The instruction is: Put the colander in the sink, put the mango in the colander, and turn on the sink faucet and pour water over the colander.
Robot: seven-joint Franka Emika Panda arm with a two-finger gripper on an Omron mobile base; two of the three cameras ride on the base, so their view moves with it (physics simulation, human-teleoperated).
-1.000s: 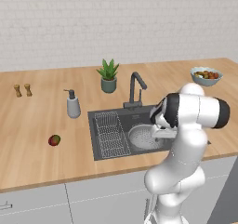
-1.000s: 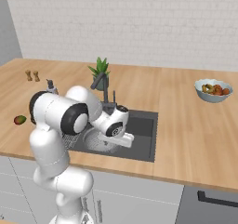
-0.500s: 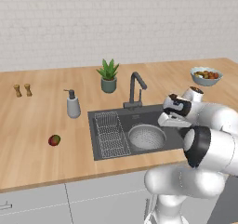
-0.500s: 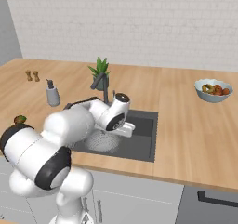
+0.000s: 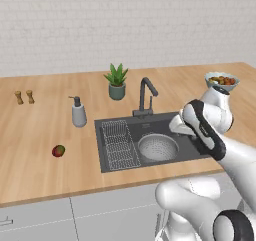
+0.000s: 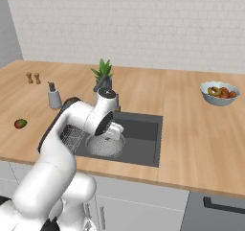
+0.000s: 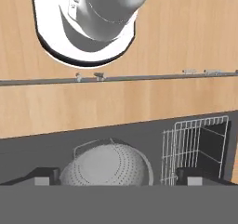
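One claw point(image 7: 118, 179) (spread wide) has lifted off the colander point(image 5: 158, 147), now uncovered in the sink point(image 5: 165, 122).

the left base view looks from behind the arm's left, forward and down over the counter point(image 5: 45, 130), with the sink point(image 5: 117, 162) near its middle. the right base view faces the same counter from the other side, a little closer to the basin. both share the sink, the colander point(image 5: 157, 147) in it, the sink faucet point(image 5: 146, 96) and the fruit bowl point(image 6: 219, 93). the hand view sits close above the basin, looking toward the counter's front edge.
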